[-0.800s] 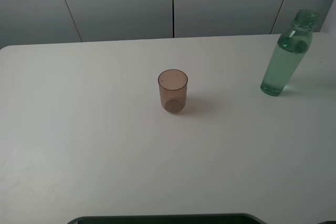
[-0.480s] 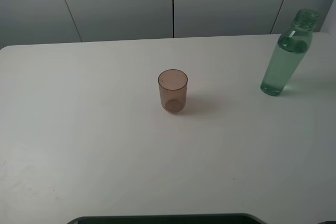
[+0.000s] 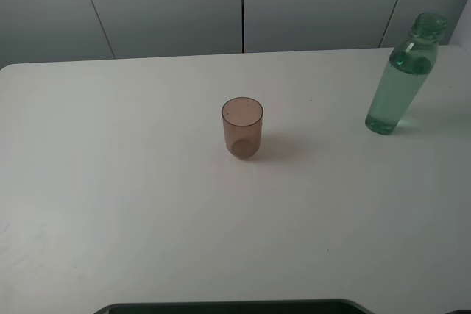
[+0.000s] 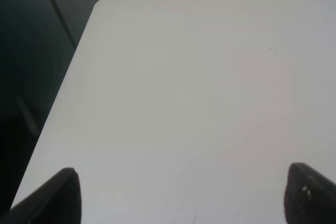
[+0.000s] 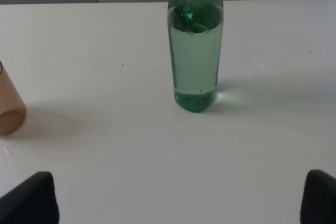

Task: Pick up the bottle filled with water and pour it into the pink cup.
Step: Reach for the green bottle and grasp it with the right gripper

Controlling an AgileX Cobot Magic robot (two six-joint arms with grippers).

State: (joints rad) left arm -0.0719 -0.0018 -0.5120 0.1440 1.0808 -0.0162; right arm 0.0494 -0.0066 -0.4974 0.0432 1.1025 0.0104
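The right gripper (image 5: 176,200) has its jaws spread wide. The bottle (image 5: 195,51) stands upright on the table (image 5: 105,145) ahead of them, in line with the gap and well clear. The cup (image 5: 8,106) stands ahead of one fingertip, apart from the bottle. The left gripper (image 4: 186,195) is also spread wide, with bare table between its jaws.

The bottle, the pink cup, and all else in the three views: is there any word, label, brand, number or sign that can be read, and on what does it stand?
There are none.
The bottle has no label or print.
The pink cup is plain.
The table shows no writing.
The left end effector and the right end effector show only dark, unmarked tips.
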